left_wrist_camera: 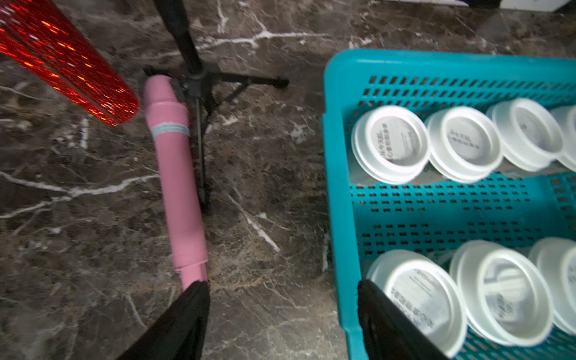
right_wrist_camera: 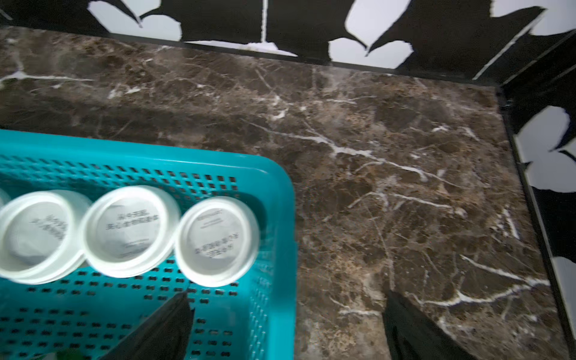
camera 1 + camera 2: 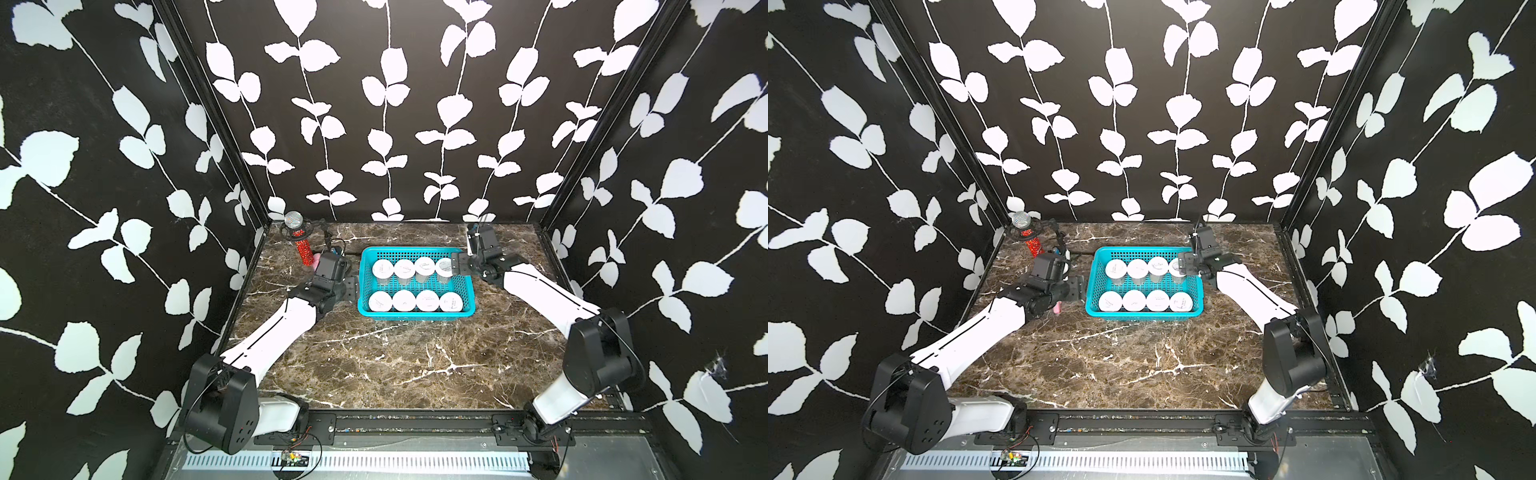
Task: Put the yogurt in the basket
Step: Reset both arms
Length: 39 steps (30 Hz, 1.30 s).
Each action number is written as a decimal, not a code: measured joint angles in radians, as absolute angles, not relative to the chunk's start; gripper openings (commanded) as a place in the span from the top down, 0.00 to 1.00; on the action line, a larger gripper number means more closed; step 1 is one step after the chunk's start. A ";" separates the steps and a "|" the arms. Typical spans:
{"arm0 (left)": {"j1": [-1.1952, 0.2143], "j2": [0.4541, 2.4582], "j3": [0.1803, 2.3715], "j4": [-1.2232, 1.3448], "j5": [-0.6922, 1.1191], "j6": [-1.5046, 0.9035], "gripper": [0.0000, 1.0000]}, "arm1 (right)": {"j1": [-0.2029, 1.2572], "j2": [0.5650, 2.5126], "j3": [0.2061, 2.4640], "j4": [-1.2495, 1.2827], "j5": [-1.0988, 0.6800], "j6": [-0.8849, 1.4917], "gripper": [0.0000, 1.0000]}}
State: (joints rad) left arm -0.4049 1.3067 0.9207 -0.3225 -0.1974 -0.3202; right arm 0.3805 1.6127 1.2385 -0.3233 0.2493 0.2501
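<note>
We see eight yogurt cups (image 3: 404,300), with round flat white lids and clear sides, standing in two rows of four inside the turquoise basket (image 3: 409,250). Its plastic walls are a perforated grid, and it sits mid-frame in both top views on the veined brown marble table (image 3: 374,365). The left gripper (image 1: 280,283) and right gripper (image 2: 286,294) each have their black fingers apart and empty, one at each short end of the basket.

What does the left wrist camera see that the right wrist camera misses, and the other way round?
Left wrist only: a long pink object lying on the table, a red glittery microphone, a black tripod. Right wrist only: the leaf-patterned wall behind the table's corner. Both: the turquoise basket holding white-lidded yogurt cups, plus an open gripper each: the left gripper, the right gripper.
</note>
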 measured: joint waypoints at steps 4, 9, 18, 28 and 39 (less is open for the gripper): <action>-0.405 1.307 0.894 -0.251 -0.349 -0.265 0.07 | 0.351 1.540 1.127 -0.256 0.358 0.286 0.01; -0.405 1.307 0.822 -0.145 -0.519 -0.182 0.01 | 0.306 1.463 1.002 -0.183 0.467 0.310 0.01; -0.377 1.327 0.732 0.058 -0.654 0.006 0.01 | 0.209 1.426 0.852 -0.092 0.574 0.295 0.01; -0.217 1.383 0.627 0.284 -0.461 0.096 0.01 | 0.143 1.439 0.738 0.082 0.540 0.201 0.01; -0.121 1.409 0.477 0.583 -0.215 0.158 0.01 | 0.086 1.460 0.604 0.346 0.419 0.096 0.01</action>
